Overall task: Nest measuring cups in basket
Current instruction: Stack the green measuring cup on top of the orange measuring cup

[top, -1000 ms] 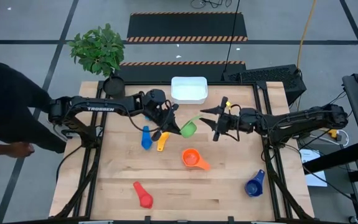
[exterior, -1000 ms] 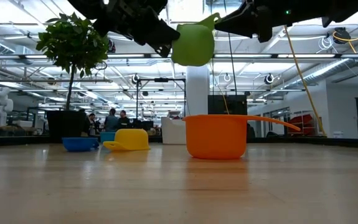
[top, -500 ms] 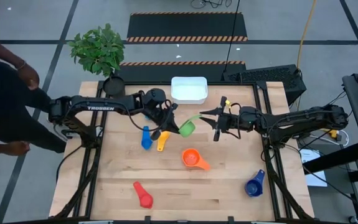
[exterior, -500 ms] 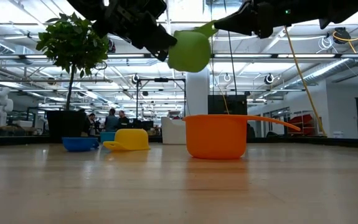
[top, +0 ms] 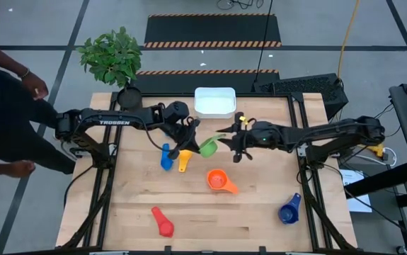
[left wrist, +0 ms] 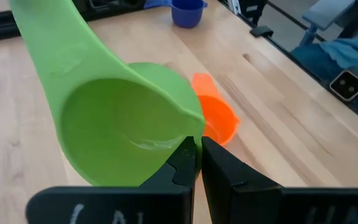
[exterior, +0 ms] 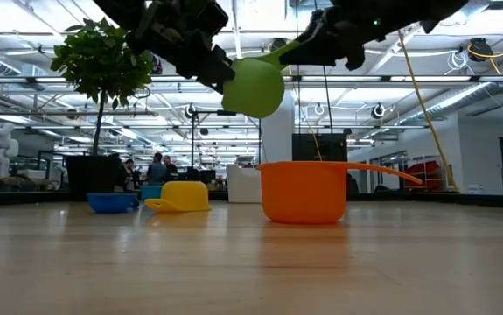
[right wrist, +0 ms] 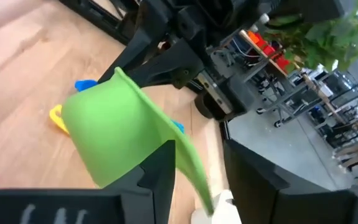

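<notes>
We see the green plastic measuring cup (top: pixel 208 147) lifted above the wooden tabletop (top: pixel 253 212) middle, left gripper (top: pixel 189 144) pinching its bowl rim, right gripper (top: pixel 230 139) with fingers spread either side of its handle; white rectangular plastic basket (top: pixel 214 102) sits at the far edge, orange plastic measuring cup (top: pixel 219 180) rests mid-table

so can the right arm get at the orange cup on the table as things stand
Probably not right away. The way down to the orange cup looks open, but the right gripper straddles the green cup's handle in mid-air, with the left gripper shut on its rim.
</notes>
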Tool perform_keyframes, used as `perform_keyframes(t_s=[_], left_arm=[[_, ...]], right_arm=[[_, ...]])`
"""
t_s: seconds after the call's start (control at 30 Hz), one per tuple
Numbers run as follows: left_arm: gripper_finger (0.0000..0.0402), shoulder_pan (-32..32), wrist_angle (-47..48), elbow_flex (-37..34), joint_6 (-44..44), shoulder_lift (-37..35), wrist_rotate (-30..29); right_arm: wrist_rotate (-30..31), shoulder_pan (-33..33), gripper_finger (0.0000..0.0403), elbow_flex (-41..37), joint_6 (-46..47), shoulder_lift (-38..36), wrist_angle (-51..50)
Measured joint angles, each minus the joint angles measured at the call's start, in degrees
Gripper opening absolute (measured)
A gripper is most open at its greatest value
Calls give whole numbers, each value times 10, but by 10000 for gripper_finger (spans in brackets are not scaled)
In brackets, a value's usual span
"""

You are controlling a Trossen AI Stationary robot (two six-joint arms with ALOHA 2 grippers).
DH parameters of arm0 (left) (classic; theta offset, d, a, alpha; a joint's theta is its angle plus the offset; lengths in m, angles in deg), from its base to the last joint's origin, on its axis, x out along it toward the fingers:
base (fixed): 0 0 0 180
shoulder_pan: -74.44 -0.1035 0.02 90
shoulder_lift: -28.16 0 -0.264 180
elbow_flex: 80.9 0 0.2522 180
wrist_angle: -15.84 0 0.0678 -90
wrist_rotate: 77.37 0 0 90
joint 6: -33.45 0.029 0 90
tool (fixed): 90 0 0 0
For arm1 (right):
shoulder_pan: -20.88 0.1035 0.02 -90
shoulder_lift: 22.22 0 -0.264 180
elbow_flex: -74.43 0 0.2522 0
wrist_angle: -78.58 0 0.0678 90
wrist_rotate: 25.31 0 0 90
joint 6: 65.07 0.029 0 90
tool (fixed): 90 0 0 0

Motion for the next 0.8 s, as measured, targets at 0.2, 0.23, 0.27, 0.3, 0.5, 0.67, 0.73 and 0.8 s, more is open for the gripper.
perform_keyframes(t_s=[0.2, 0.23, 0.27, 0.3, 0.5, 0.67, 0.73, 0.8], left_arm=[[19, 0, 17, 0, 18, 0, -1], [19, 0, 17, 0, 18, 0, -1], [19, 0, 16, 0, 18, 0, -1], [19, 0, 16, 0, 18, 0, -1], [19, 0, 19, 0, 23, -1, -8], [21, 0, 10, 0, -9, -1, -12], [36, 4, 9, 0, -26, -1, -16], [67, 8, 2, 0, -34, -1, -18]], right_arm=[[-1, 0, 100, 19, -15, 15, -18], [-2, 0, 91, 19, -14, 15, -20], [-2, 0, 81, 20, -13, 15, -24], [-2, -1, 70, 20, -11, 15, -28], [-17, -1, 8, 20, -10, 12, -45], [-16, -1, 6, 20, -9, 9, -50], [-16, -1, 3, 20, -8, 6, -62], [-17, -1, 2, 20, -3, 1, -67]])
